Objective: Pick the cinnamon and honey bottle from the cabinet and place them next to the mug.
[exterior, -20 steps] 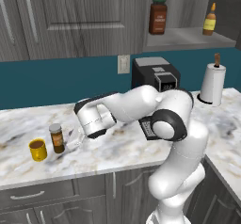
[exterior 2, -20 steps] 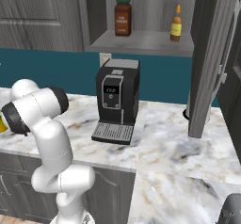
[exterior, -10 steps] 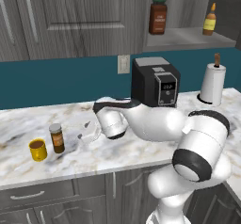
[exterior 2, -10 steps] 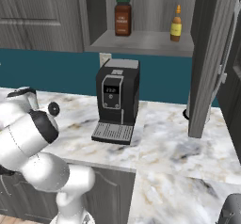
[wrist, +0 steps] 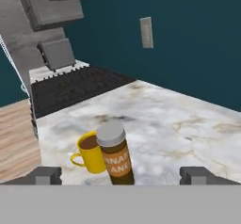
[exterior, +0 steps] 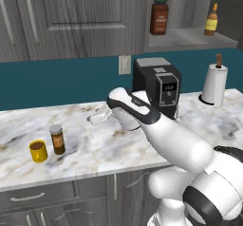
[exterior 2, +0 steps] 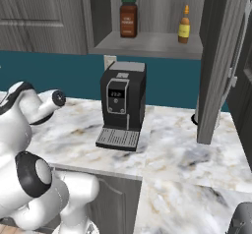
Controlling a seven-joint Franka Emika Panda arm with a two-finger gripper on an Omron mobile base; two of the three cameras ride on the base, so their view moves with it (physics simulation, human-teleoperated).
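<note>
**Cinnamon set beside the mug; arm drawn back, honey bottle still on the shelf**

Left base view: the cinnamon (exterior: 58, 139) is seen upright on the countertop (exterior: 95, 149) near its front-left edge, just beside the mug (exterior: 38, 151). A second ago the gripper (exterior: 98, 119) was down at the jar; it has since been lifted and swung away toward the middle of the countertop, to the left of the coffee machine (exterior: 159, 86), and nothing is carried in it. The first half of the task is therefore judged done. The honey bottle (exterior: 211, 20) is left standing at the right end of the cabinet (exterior: 190, 37) shelf, well apart from the larger red-brown jar (exterior: 159, 15) at the shelf's left end. A paper towel roll (exterior: 213, 83) is seen at the back right of the countertop.

Right base view: the honey bottle (exterior 2: 184, 24) and the red-brown jar (exterior 2: 128, 16) are shown in the open niche above the coffee machine (exterior 2: 122, 110). Their labels are too small to be read.

Hand view: the cinnamon (wrist: 116, 155) and the mug (wrist: 92, 154) are seen touching or nearly so, the jar in front. Part of a word, "NNAM", can be made out on the jar's orange label. The fingertips (wrist: 197, 174) are spread wide, with empty space between them, so the claw is released. A wall outlet (wrist: 146, 32) is visible on the teal wall.
</note>
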